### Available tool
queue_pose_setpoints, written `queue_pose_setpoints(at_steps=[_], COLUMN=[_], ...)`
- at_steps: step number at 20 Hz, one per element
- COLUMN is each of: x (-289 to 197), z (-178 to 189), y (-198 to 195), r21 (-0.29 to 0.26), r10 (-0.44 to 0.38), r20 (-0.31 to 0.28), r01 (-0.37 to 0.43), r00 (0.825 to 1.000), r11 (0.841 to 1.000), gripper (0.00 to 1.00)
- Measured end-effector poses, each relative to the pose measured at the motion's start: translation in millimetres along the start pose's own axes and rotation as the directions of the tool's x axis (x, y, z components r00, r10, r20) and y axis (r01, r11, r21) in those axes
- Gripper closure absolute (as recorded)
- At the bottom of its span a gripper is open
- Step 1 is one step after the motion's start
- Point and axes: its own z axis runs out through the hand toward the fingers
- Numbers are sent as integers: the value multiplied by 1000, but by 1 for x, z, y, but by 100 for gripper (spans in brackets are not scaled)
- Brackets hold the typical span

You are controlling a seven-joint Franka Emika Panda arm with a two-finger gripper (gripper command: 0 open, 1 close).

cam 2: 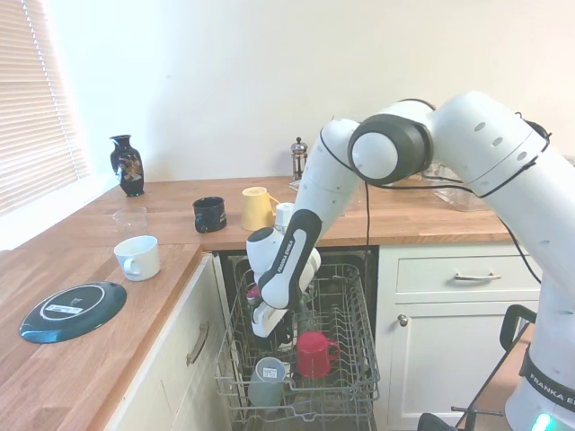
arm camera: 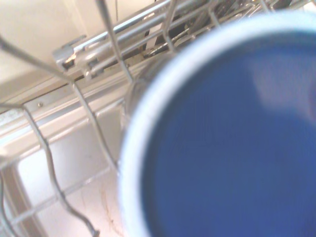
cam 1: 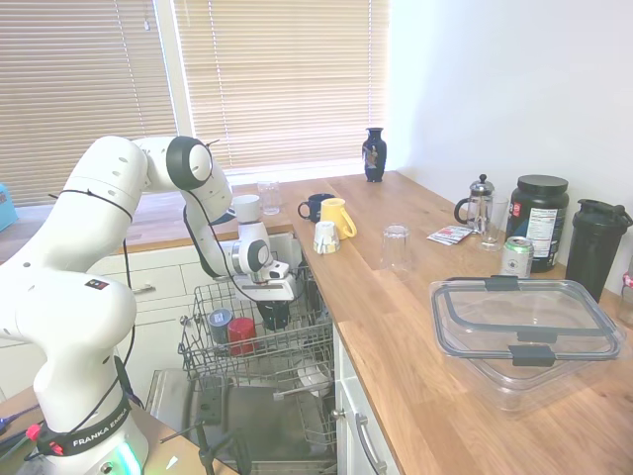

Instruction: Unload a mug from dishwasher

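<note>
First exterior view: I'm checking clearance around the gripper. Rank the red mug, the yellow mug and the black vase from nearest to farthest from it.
From the gripper:
1. Red mug, in the dishwasher rack just beside it.
2. Yellow mug, on the counter above.
3. Black vase, far back by the window.

- Glossy white, rounded Franka arm (cam 2: 503,162), segmented shells
- Dark grey disc caps on joints
- Black "FRANKA" band at base
- Thin black cable along links
- Small red-marked label on shell

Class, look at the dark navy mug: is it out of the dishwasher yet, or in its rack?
In the rack. The mug sits inside the dishwasher's wire basket, below the gripper, beside the red mug.
</note>
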Motion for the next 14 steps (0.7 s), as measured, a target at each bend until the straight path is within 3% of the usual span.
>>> queue_pose_setpoints(at_steps=[10, 14], x=[8, 13], z=[-5, -26], y=[6, 15], r21=[8, 18], r10=[11, 16], r20=[-15, -47], r01=[-10, -16], r00=[1000, 999], r11=[1000, 1000], gripper=[100, 100])
